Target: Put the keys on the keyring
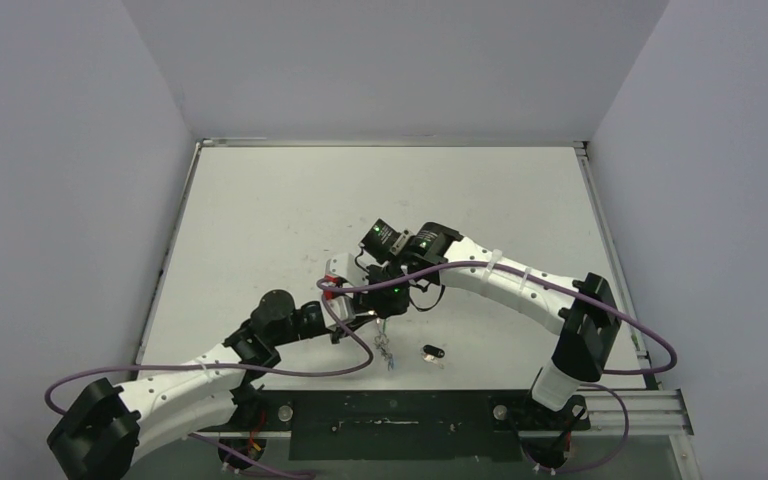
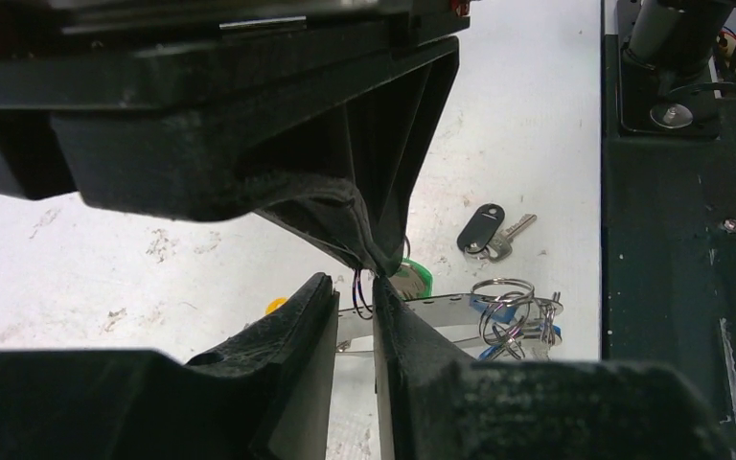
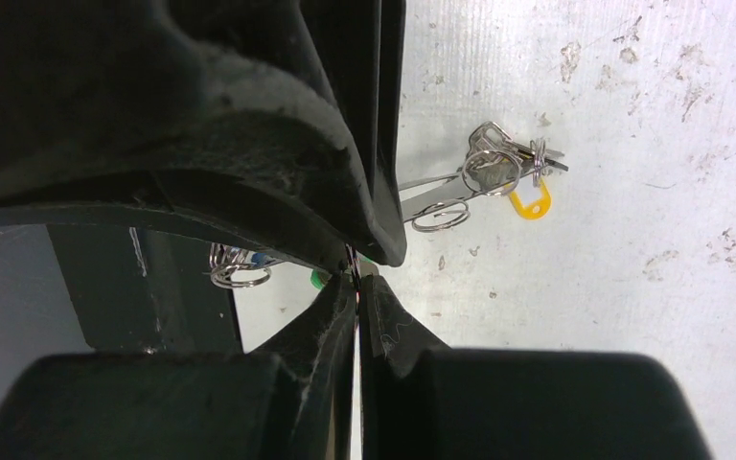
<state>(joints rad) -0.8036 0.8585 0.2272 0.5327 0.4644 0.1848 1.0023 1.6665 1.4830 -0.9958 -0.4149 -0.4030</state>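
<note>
Both arms meet over the near-centre of the white worktop, tips almost nose to nose. Right end effector: fingers pressed flat together, only a hairline seam between them. A thin wire of the keyring comes out right at the tips, so it grips the keyring. Left end effector: jaws narrow, a slim slot showing between the pads, tips just under the right one's tips. The keyring wire crosses at the mouth of that slot; cannot tell whether it is pinched there or merely beside the pads. Most of the loop is hidden behind the black fingers. Keys: a tangled cluster of split rings and blades just past the tips, on the side toward the arm bases. In it are a green tag, a yellow tag and a bit of blue tag. The cluster hangs from the wire, clear of the worktop. One black-tagged key lies apart from the cluster, flat on the worktop on the right arm's side, near the dark mounting strip at the worktop's near edge.
</note>
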